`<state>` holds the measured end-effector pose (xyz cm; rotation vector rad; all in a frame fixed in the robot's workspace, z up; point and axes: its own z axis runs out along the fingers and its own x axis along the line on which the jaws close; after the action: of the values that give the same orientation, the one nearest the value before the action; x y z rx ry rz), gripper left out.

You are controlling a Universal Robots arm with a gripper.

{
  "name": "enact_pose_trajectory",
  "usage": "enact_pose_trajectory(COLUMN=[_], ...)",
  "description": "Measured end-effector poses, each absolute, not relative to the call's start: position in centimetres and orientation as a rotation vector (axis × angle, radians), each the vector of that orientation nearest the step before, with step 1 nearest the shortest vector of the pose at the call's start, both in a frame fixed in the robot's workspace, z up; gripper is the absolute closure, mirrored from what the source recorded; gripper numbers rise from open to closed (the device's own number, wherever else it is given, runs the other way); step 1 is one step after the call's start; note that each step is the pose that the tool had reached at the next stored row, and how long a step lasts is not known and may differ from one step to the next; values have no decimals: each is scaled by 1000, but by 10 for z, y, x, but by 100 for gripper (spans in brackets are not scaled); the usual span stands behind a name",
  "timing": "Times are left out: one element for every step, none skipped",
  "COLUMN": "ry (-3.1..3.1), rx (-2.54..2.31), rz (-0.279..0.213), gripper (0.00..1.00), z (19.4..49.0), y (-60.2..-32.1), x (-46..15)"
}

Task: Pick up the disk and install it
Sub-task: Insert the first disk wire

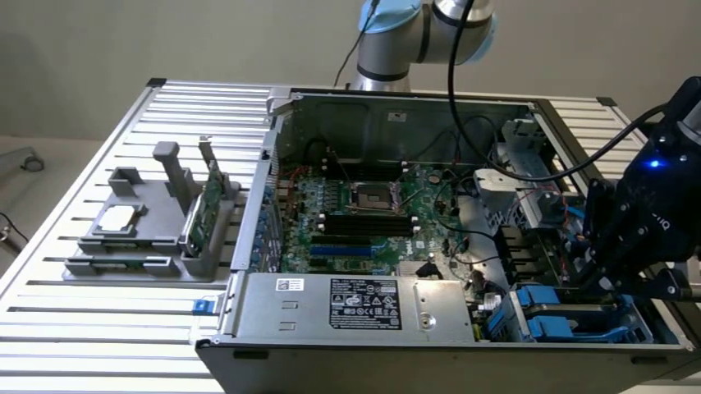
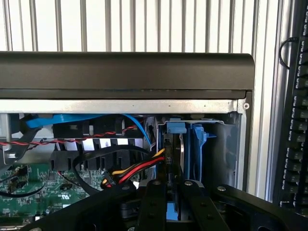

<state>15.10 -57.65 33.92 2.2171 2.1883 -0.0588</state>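
While the disk (image 2: 175, 155) sits edge-on in the drive bay (image 2: 227, 149) at the PC case (image 1: 438, 365) corner, gripper (image 2: 172, 187) pinches it, fingers narrowly spaced.

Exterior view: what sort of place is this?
Probably a robotics lab bench for computer assembly. An open PC case with its motherboard bare lies on a slatted metal table, a grey parts fixture stands at the exterior view's left of it, and a robot arm reaches over the case.
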Motion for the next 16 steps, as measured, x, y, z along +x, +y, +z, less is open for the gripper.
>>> enact_pose_trajectory(ry=[2188,2188,2188,2188,2188,2188,2188,2188,2188,2188,2188,2188,2188,2188,2188,2188], rx=[2217,2217,2217,2217,2217,2217,2217,2217,2217,2217,2217,2217,2217,2217,2217,2217], rz=[-59,-59,-59,-59,-59,-59,-59,-59,-59,-59,-59,-59,-59,-59,-59,-59], gripper=[84,84,84,84,84,84,84,84,84,84,84,84,84,84,84,84], z=[339,339,339,339,339,338,338,338,338,338,338,338,337,337,337,337], y=[-576,-577,-577,-577,-576,-577,-577,-577,-577,-577,-577,-577,-577,-577,-577,-577], x=[151,151,151,151,151,151,151,151,151,151,151,151,151,151,151,151])
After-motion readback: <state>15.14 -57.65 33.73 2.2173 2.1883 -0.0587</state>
